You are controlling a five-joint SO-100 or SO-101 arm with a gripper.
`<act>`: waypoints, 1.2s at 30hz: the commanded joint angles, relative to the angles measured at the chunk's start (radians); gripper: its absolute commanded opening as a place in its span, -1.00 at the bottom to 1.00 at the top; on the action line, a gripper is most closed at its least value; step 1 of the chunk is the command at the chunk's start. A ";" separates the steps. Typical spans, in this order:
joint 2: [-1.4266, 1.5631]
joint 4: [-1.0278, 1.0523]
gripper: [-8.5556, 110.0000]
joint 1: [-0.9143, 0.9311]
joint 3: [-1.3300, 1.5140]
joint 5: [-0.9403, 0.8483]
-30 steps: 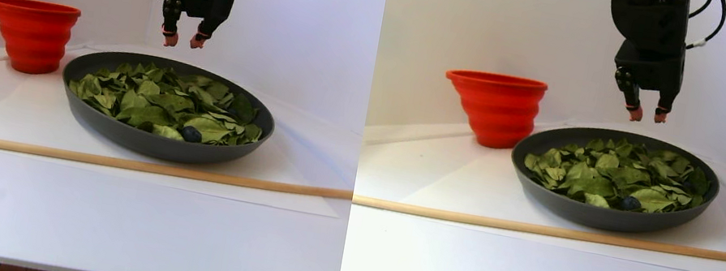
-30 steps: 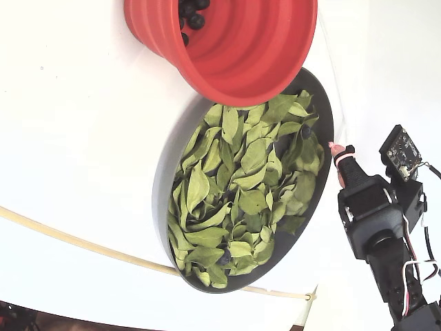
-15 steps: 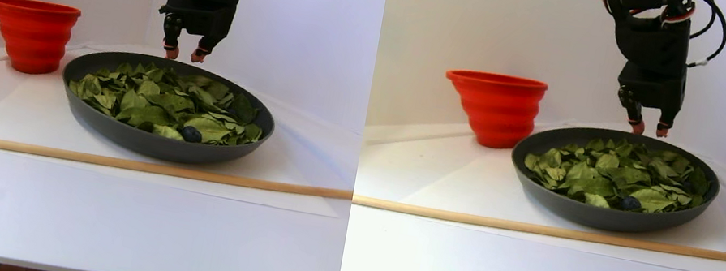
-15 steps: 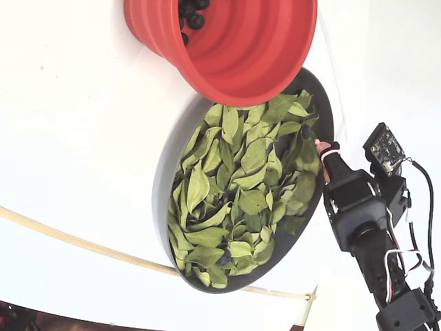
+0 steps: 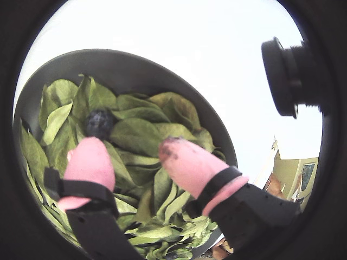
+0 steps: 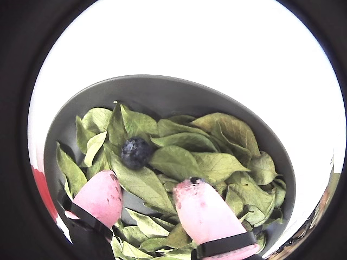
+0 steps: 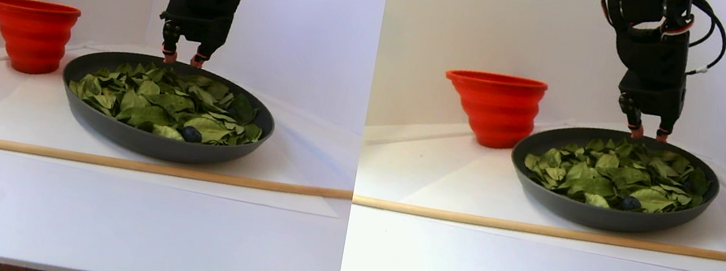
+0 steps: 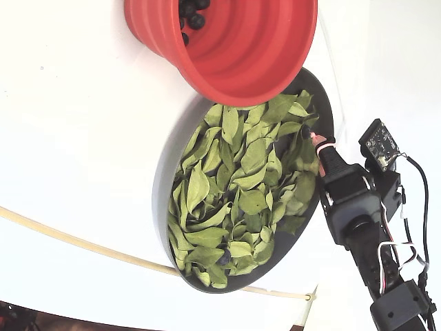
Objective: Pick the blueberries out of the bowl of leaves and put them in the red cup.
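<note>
The dark grey bowl [image 7: 156, 144] [image 8: 325, 103] holds a loose heap of green leaves [image 7: 163, 98] [image 8: 234, 186]. My gripper [image 7: 182, 59] [image 8: 318, 142] hangs open just over the leaves at the bowl's far edge. In both wrist views its pink fingertips [image 5: 89, 157] [image 6: 198, 200] stand apart, and a dark blueberry [image 5: 99, 123] [image 6: 135, 152] lies on the leaves just beyond the left one. Another blueberry [image 7: 191, 133] [image 8: 224, 257] sits near the bowl's front rim. The red cup [image 7: 33, 35] [image 8: 241, 55] stands left of the bowl and holds several blueberries [image 8: 189, 14].
A long wooden stick [image 7: 80, 156] [image 8: 69, 241] lies across the table in front of the bowl. A white paper sheet [image 7: 28, 121] lies under the bowl. White walls close in behind. The table's front edge [image 7: 62, 262] is near the stereo camera.
My gripper has moved a little, from just above the bowl's far rim to just over the leaves, staying open. Bowl, cup and berries have not moved.
</note>
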 commanded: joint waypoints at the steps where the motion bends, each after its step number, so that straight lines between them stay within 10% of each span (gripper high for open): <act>1: 0.021 -0.020 -0.52 0.005 -0.071 0.012; 36: -0.138 -0.020 -0.51 -0.028 -0.233 0.043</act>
